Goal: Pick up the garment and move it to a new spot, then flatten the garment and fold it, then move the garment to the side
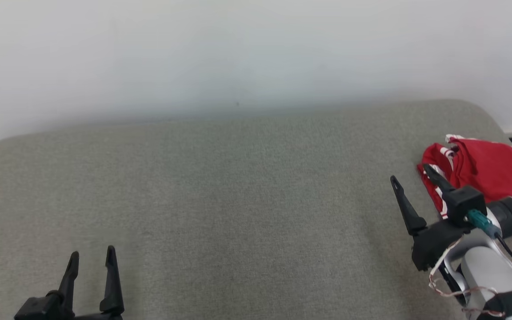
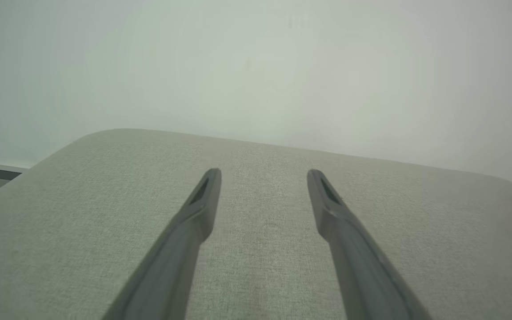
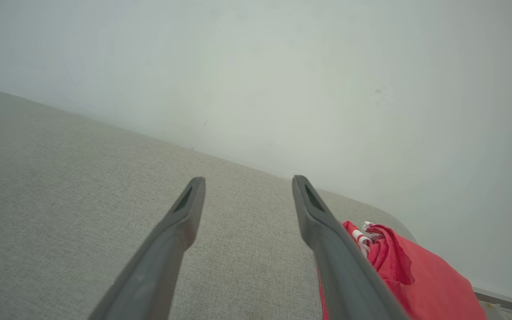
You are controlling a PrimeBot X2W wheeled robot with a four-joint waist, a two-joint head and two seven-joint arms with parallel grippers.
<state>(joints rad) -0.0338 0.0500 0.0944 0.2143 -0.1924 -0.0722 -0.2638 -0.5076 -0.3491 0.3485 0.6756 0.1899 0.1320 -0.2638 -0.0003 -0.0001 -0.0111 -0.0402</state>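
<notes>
Left claw [image 1: 93, 251] at 7 o'clock and right claw [image 1: 409, 173] at 3 o'clock, beside the crumpled red garment [image 1: 491, 173], both gape empty.

Grey upholstered surface [image 1: 220, 186] lies open; red garment [image 1: 491, 173] heaps at right.

The bench [image 1: 238, 200] is covered in a grey-green woven cloth, pulled fairly smooth, and its two far corners are rounded. A red garment [image 1: 491, 173] lies on it at about 3 o'clock, close to the far right corner. It sits in a crumpled heap with its folds standing up. Red-and-white striped trim shows along its 9 o'clock side and at its 12 o'clock end. Its right part reaches towards the bench's right edge, but I can't tell from here whether it hangs over.
</notes>
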